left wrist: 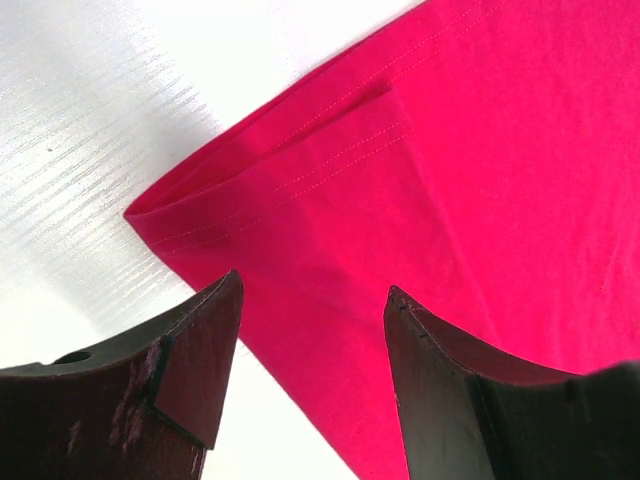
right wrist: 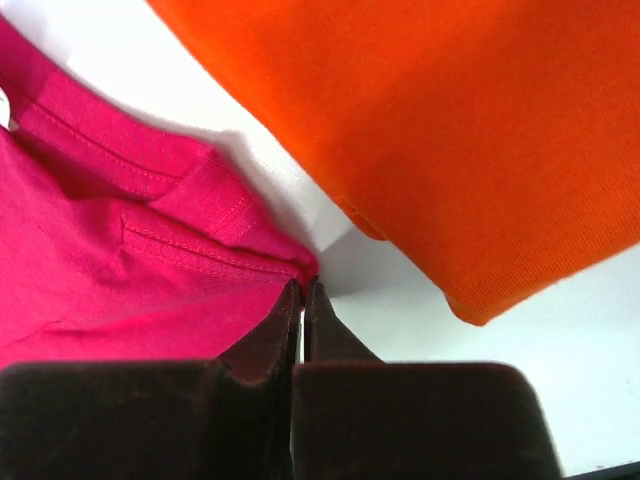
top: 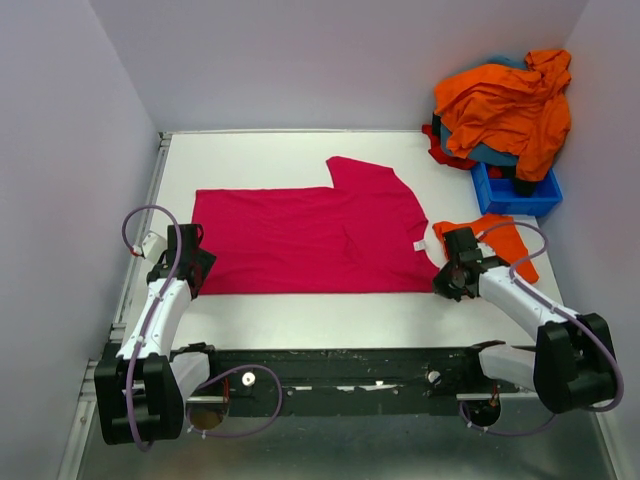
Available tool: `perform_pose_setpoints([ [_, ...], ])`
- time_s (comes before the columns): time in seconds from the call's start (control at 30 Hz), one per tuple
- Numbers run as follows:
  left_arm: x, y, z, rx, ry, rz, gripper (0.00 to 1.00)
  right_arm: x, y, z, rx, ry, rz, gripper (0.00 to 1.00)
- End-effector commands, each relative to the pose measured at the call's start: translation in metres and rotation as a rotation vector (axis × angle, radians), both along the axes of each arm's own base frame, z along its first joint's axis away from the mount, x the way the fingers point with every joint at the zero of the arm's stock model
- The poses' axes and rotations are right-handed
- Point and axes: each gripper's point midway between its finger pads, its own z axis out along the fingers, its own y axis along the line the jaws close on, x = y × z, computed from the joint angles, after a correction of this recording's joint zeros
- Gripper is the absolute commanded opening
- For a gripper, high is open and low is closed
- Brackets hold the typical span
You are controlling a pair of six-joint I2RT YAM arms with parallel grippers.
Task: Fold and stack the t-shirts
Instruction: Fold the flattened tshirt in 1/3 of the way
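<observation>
**Pink tee half folded, both grippers at its near edge**

The pink tee (top: 310, 240) lies flat across the middle of the table (top: 300, 315). One sleeve pokes out at the top edge, so by my read it is already doubled lengthwise. The small white neck label (top: 420, 245) sits at its right end.

At lower left, the left gripper (left wrist: 312, 360) hangs over the hem corner. Its jaws are wide apart with one either side of the cloth edge, and they hold nothing.

At lower right, the right gripper (right wrist: 302, 305) is pressed closed. Its tips are right at the shoulder corner of the pink tee. Whether any fabric is pinched between them, I cannot tell.

So the step in hand looks like taking both near corners for the next fold. For that, the left needs to drop and close on the doubled hem, catching both layers. Then both arms need to lift together and carry the edge across evenly, or the cloth will skew.

A loose orange tee (top: 500, 240) lies just right of the right gripper, near the pink collar but apart from it. It could snag on a wide swing.

At upper right stands the blue bin (top: 540, 203), overflowing. A heaped orange tee (top: 505, 105) is draped on top, teal cloth (top: 492, 154) shows beneath it, and red cloth (top: 445, 150) spills over the left side onto the table. Nothing is stacked yet.
</observation>
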Motion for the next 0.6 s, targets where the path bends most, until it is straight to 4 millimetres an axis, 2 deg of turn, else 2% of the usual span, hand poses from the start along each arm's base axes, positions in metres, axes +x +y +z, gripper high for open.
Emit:
perform_pose_setpoints([
  [0.0,0.008,0.004,0.012,0.014,-0.035,0.017,0.70,-0.019,-0.026,-0.004,-0.092,0.027,-0.131,0.01],
  [0.2,0.007,0.004,0.011,0.013,-0.038,0.020,0.70,-0.032,-0.038,0.014,-0.117,-0.017,-0.191,0.01],
  [0.33,0.008,0.004,0.010,0.011,-0.042,0.022,0.70,-0.031,-0.035,0.019,-0.104,-0.034,-0.160,0.02],
  [0.37,0.008,0.003,0.009,0.008,-0.039,0.023,0.70,-0.029,-0.031,0.019,-0.090,-0.035,-0.131,0.08],
  [0.47,0.016,0.003,0.014,0.008,-0.063,0.012,0.70,-0.009,-0.018,0.032,-0.070,-0.081,0.014,0.51],
  [0.5,0.022,0.002,0.017,0.010,-0.078,-0.007,0.71,-0.001,-0.018,0.041,-0.084,-0.111,0.039,0.61],
  [0.57,0.039,-0.004,0.026,0.011,-0.118,-0.085,0.72,0.022,-0.015,0.064,-0.101,-0.205,0.101,0.64],
])
